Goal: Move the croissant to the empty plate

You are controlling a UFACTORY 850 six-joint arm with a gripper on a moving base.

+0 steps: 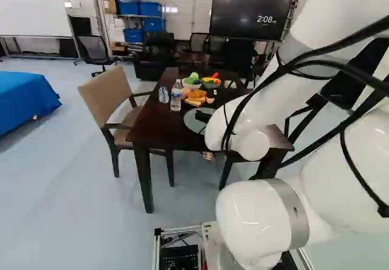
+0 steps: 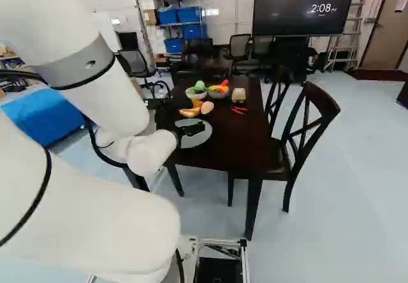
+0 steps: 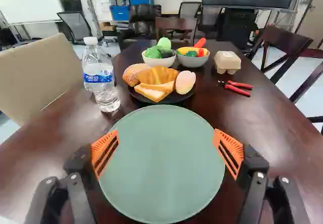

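Over the pale green empty plate (image 2: 194, 133), the gripper (image 2: 191, 129) shows dark in the right base view. In the wrist view the gripper (image 3: 166, 151) stands wide open, nothing between its fingers, the bare green plate (image 3: 162, 168) below and between them. Ahead of it, the croissant (image 3: 157, 74) lies on a black plate (image 3: 174, 98) among bread slices (image 3: 154, 91), a round bun (image 3: 133, 74) and a pale oval piece (image 3: 185, 81). The left base view shows the gripper's fingers beside the arm.
A water bottle (image 3: 101, 77) stands beside the green plate. Behind the black plate are two bowls (image 3: 159, 58) (image 3: 193, 58) of toy vegetables. An egg carton (image 3: 227, 61) and red pliers (image 3: 238, 87) lie nearby. Chairs (image 1: 108, 96) (image 2: 305, 133) flank the dark table (image 2: 223, 149).
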